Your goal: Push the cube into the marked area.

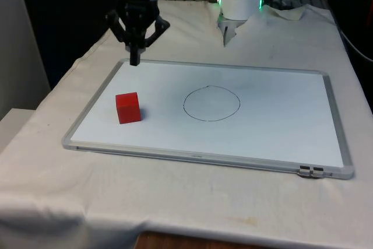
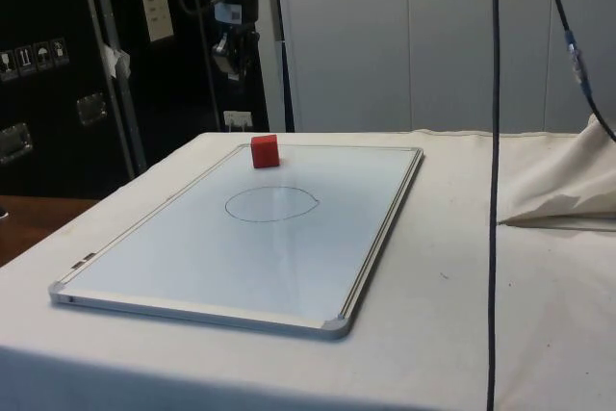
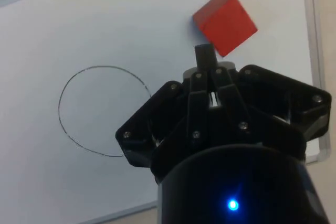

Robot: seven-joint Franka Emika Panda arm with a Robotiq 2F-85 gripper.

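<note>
Black gripper (image 1: 135, 59) held above the whiteboard's (image 1: 280, 94) far edge, fingers closed together to one tip with nothing gripped, red cube (image 1: 127, 108) seen on the board at the drawn circle's (image 1: 211, 103) nine o'clock, apart from it, white cloth (image 1: 70, 202) spread beneath.

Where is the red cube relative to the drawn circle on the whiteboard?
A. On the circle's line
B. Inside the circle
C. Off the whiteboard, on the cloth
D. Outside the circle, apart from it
D: in the front view the red cube sits on the whiteboard to the left of the circle, with bare board between them.
</note>
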